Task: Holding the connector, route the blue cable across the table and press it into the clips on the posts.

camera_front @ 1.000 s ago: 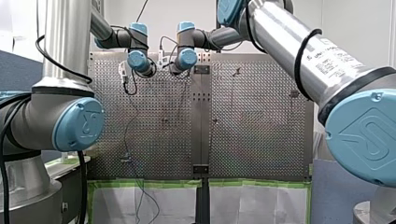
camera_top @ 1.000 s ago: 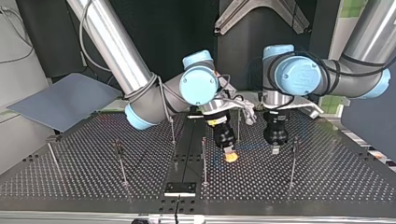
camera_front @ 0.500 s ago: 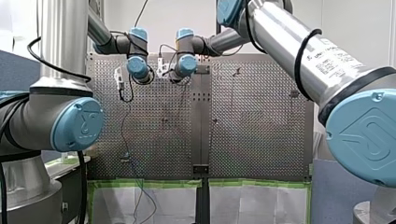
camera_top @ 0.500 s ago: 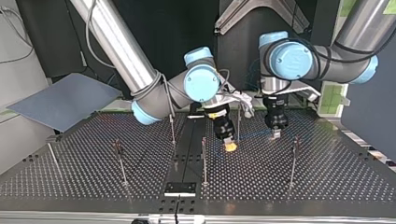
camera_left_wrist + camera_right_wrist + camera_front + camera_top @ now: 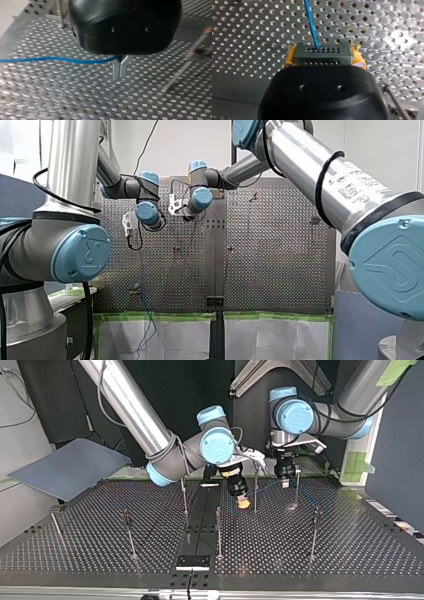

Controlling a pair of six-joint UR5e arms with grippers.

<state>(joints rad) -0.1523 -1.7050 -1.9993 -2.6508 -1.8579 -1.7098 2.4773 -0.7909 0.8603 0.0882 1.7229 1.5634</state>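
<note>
You see the right gripper (image 5: pixel 243 503) clamping the grey connector (image 5: pixel 322 53) between yellow pads, low over the counter (image 5: pixel 100 545). The blue cable (image 5: pixel 57 59) runs from it to the left gripper (image 5: pixel 120 67), whose metal fingers (image 5: pixel 116 70) pinch it.

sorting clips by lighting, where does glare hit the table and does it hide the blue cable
Right wrist view: a glare patch on the table beside the connector, clear of the blue cable. Left wrist view: highlights all over the table, yet the cable stands out up to my left pincer. Top view: a bright spot by a post; the cable is faint.
</note>
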